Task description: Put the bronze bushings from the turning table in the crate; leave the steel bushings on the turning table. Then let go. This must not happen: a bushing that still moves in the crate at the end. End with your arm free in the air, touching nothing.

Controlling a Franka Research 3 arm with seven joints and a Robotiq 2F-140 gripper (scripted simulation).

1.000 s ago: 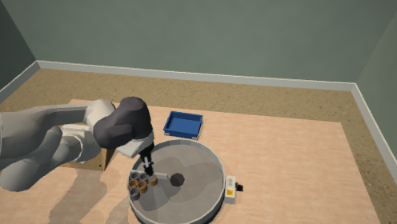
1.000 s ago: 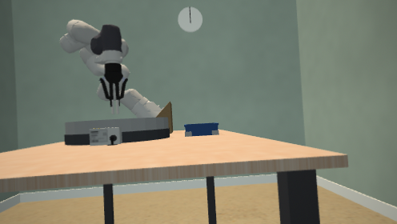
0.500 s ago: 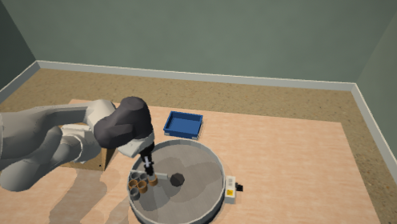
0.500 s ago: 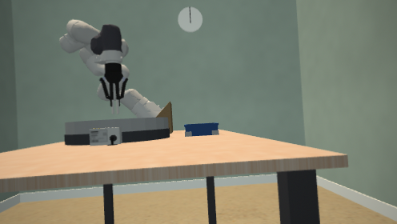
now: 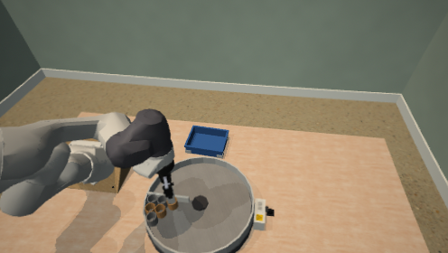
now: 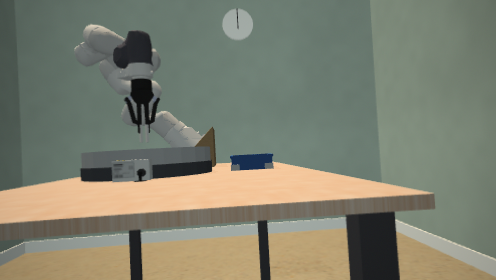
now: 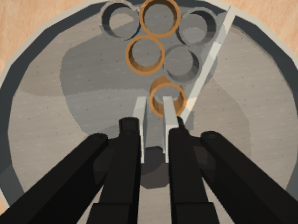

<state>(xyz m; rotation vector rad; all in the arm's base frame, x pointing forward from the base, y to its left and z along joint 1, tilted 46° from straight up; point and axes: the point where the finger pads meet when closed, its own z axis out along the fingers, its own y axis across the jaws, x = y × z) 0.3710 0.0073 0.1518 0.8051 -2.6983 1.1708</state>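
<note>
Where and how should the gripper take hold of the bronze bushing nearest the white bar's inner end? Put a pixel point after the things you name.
Best from straight above, I'd say: its ring (image 5: 172, 205) (image 7: 153, 106) stands upright with the open end up. Pinch it across its outer wall, turning the fingers so neither squeezes against the white bar (image 5: 182, 198) (image 7: 203, 75) close beside it.

No clear change from earlier.
</note>
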